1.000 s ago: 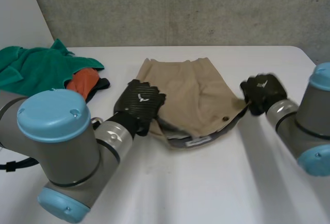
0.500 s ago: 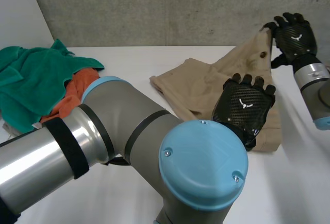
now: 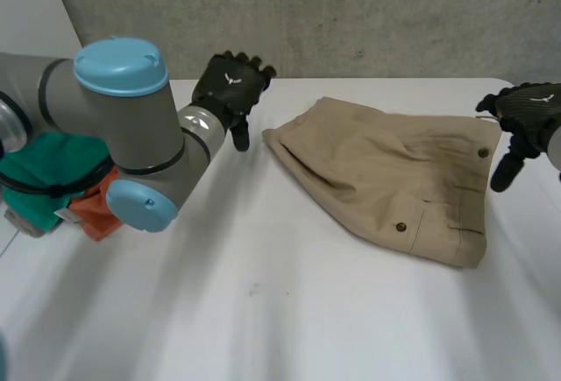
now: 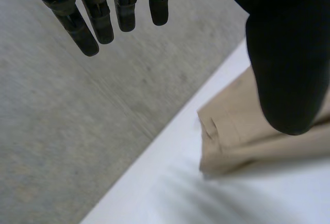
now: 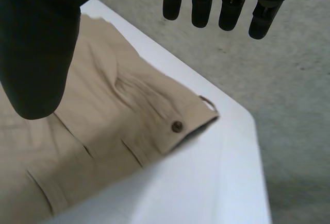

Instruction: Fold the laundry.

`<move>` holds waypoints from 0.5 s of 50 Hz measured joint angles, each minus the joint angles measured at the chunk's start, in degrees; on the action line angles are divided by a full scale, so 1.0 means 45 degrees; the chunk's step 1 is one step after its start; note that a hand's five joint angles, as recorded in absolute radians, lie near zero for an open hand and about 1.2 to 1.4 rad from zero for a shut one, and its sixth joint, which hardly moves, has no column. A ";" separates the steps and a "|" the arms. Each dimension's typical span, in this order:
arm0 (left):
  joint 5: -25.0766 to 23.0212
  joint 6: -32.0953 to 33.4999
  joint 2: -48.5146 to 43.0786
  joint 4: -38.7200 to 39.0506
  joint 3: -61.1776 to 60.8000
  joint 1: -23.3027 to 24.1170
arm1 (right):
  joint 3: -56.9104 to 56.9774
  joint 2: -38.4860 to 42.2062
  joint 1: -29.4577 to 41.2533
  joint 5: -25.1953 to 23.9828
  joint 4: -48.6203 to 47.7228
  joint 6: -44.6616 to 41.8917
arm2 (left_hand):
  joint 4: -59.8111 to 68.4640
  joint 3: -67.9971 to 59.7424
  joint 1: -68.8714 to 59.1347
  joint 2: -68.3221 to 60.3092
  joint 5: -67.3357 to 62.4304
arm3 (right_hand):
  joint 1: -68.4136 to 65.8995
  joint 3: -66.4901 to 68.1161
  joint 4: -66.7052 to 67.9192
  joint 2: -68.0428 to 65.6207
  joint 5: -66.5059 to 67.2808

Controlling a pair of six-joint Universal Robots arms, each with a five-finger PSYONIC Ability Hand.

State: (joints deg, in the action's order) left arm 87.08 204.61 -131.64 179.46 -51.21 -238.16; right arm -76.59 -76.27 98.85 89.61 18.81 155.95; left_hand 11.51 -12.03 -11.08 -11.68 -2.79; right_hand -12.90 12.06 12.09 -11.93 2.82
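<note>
White desk (image 3: 263,311) surface lies bare across the whole near side, from the front edge up to the cloth, and this is the widest open room on it. Past that stretch, on the right half, a pair of tan cotton shorts (image 3: 386,171) lies flat and folded, long side slanting from its far-left end down to a near-right corner. Its right edge, with the waistband and a small dark button (image 5: 177,126), stops short of the desk's right edge, leaving a strip of bare desk between. At the desk's left edge a crumpled green cloth (image 3: 44,158) lies over an orange one (image 3: 92,210), partly behind the grey left arm (image 3: 114,127) and well apart from the shorts. Farther back, the right robot hand (image 3: 526,118) hangs over the right side of the desk just beside the waistband corner, fingers straight and spread, thumb out, holding nothing and clear of the cloth. The left robot hand (image 3: 230,92) hovers near the desk's far edge, just left of the shorts' far-left end, fingers likewise straight and apart from the thumb, with nothing in it. Behind the far edge rises a grey concrete wall (image 3: 351,13).
</note>
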 measured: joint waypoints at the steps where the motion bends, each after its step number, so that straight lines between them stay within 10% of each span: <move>1: -0.0295 0.0116 -0.0340 -0.0143 0.0262 -0.0142 | -0.0064 -0.0137 -0.0016 0.0171 -0.0026 -0.0311 | 0.0000 -0.0001 0.0000 0.0001 0.0000 | 0.0000 0.0001 0.0000 -0.0001 0.0000; 12: -0.1902 0.0718 -0.2756 -0.0716 0.2595 -0.0174 | -0.0443 -0.0699 0.0078 0.0376 0.0927 -0.1561 | 0.0000 -0.0002 0.0000 0.0001 0.0000 | -0.0041 0.0045 0.0039 -0.0041 0.0043; 25: -0.2100 0.0832 -0.3917 -0.1469 0.4385 0.0091 | -0.2093 0.1112 0.0662 -0.0772 -0.0296 0.3254 | 0.0000 -0.0001 0.0000 0.0001 0.0000 | -0.0042 0.0045 0.0040 -0.0041 0.0044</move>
State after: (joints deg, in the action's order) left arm 77.63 208.36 -149.27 172.85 -31.48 -237.76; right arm -86.00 -71.27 101.83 86.14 17.48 170.59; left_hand 11.51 -12.04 -11.08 -11.67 -2.79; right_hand -13.08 12.26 12.27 -12.11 3.01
